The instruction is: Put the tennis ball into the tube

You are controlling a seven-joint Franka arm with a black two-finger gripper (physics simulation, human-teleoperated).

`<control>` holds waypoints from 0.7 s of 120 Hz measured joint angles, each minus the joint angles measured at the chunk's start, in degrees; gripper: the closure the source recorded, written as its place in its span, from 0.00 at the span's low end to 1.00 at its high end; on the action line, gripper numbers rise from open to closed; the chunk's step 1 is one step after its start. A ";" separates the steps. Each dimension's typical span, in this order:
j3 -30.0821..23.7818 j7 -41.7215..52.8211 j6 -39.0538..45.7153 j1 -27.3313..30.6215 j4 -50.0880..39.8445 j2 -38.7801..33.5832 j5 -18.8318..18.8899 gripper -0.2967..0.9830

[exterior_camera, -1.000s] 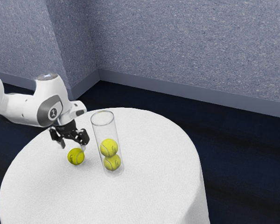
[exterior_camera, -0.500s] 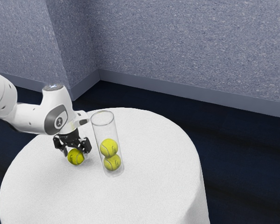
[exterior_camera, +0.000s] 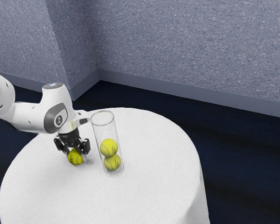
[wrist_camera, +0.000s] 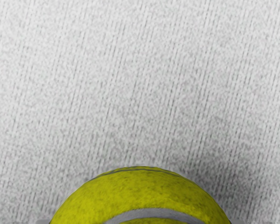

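White cloth covers the round table in front of you. Your fuzzy yellow-green tennis ball is beside the tall clear tube, towards the exterior view's left, seemingly at cloth level. Your black two-finger gripper is clamped on it from two sides, probably so you can lift it and release it from above. Upright and open-topped, the tube holds two matching balls, stacked well below its rim; you'll likely need to clear that rim and centre yours over it.

No readable text, small emblem on the white arm, illegible dark marks on tennis balls
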 joint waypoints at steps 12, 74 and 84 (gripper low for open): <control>0.00 -0.05 -1.72 0.02 -0.07 -1.77 0.12 0.43; -9.31 -1.02 -32.53 -0.51 17.91 -21.67 1.90 0.46; -10.17 -1.11 -34.60 -0.84 19.59 -20.36 1.90 0.46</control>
